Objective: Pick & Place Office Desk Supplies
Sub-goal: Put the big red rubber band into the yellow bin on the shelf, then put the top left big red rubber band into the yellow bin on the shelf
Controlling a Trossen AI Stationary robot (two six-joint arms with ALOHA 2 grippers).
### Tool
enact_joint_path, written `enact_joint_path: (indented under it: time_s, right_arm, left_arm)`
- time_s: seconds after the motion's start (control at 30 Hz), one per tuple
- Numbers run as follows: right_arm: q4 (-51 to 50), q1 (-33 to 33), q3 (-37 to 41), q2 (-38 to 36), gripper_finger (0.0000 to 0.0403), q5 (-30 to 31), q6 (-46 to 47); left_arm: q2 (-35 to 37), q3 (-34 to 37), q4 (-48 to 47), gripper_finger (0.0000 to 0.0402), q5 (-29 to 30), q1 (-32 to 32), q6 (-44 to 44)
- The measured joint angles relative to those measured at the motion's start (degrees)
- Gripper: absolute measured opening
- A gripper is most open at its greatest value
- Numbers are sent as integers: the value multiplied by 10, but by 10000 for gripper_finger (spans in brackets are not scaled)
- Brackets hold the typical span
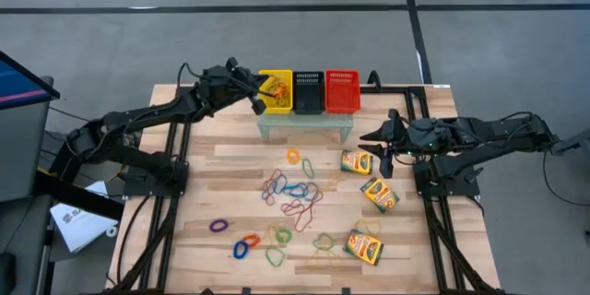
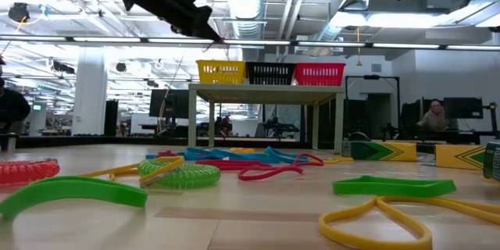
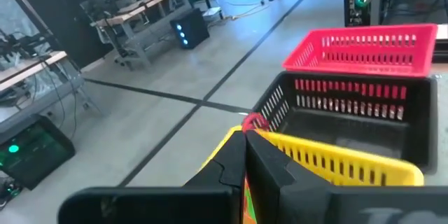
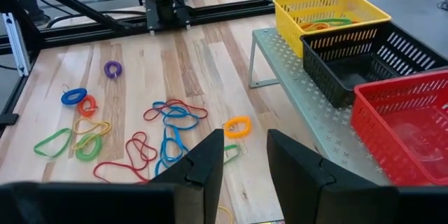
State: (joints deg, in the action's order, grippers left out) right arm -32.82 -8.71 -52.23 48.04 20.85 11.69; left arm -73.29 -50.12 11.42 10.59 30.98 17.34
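**Left end effector held over the yellow basket with a red band in its tips**

The left end effector [image 1: 257,102] is seen above the yellow basket [image 1: 276,90], at the far edge of the tabletop [image 1: 221,189]. Its fingers are pressed together, and a thin red rubber band [image 3: 252,121] is pinched at their tips, just over the basket's rim. Orange and green bands are already lying inside this basket.

The yellow basket is set on a small grey stand [image 1: 305,122] with a black basket [image 1: 308,91] beside it and a red basket [image 1: 342,90] beyond that, the three in a row along the far edge.

The right end effector [image 1: 371,137] is held near the right edge of the tabletop, above the wood, with its fingers partly spread and nothing between them.

Three crayon boxes [image 1: 379,194] are lying toward the right edge, one just beside the right end effector, one in the middle, and one near the near-right corner. A tangle of loose rubber bands [image 1: 293,194] in red, blue and orange is spread over the middle of the tabletop. More bands are scattered toward the near edge, among them a purple one [image 1: 218,225], a blue one [image 1: 241,250] touching a red one, and several green and yellow loops.
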Motion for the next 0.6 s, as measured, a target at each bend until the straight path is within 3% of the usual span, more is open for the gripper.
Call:
enact_joint_path:
  time_s: [0.27,0.6]
  right_arm:
    - [-2,0,0,0,108,0,-14]
    - [-2,0,0,0,108,0,-16]
  left_arm:
    - [-27,-36,-11,29,20,0,-1]
    - [-27,-93,-194,177,25,-12,-64]
